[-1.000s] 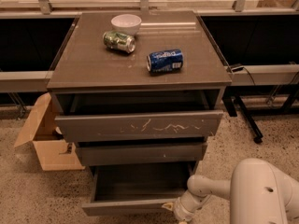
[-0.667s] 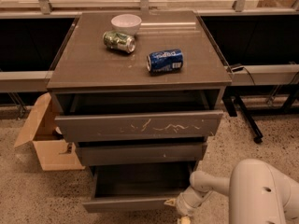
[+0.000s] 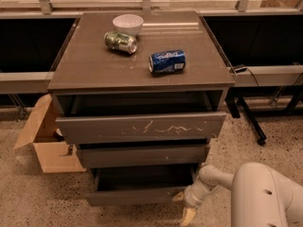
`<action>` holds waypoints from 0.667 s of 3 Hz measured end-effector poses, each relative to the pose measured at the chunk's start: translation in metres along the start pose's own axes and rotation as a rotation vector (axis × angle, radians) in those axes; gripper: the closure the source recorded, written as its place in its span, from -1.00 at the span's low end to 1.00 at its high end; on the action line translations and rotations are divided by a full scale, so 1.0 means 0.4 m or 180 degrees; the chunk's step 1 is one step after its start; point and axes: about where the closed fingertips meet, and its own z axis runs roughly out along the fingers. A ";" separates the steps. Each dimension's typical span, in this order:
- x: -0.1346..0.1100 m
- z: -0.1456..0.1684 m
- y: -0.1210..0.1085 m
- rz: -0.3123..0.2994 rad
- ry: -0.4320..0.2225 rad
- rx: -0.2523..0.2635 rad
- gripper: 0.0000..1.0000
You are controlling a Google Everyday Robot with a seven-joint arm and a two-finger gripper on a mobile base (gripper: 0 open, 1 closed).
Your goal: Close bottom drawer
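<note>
So the dark grey-brown, handleless bottom drawer (image 3: 132, 196) of this grey-brown three-drawer cabinet (image 3: 66, 74) sits pulled well out at floor level, its smooth inner tray open to view. It's the one that needs to go back in. The robot's two-finger gripper (image 3: 183, 206) is down low at the right end of that drawer's flat front. Its cream fingertips (image 3: 188, 216) are spread apart with nothing clamped between them, one touching or just beside the panel's right corner and the other angled toward the floor. My read is that's deliberate: with no handle to grab you just push on the face, so the white jointed arm (image 3: 215, 176) reaches in low from the right. The plain grey middle drawer (image 3: 142, 155) and the white-scratched top drawer (image 3: 142, 126) both stick out a bit too (not part of the job, I'd guess). Up top there's a small white bowl (image 3: 128, 22), a crushed green can (image 3: 120, 41) and a blue soda can (image 3: 166, 61), both cans lying on their sides. A hard shove might set them rolling. The floor (image 3: 38, 197) is speckled stone-look, there's an open cardboard box (image 3: 45, 148) just left of the cabinet, and dark shelving with a glass rail runs behind it.
</note>
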 end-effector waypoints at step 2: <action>0.047 -0.047 -0.077 0.0106 0.0050 0.0145 -0.06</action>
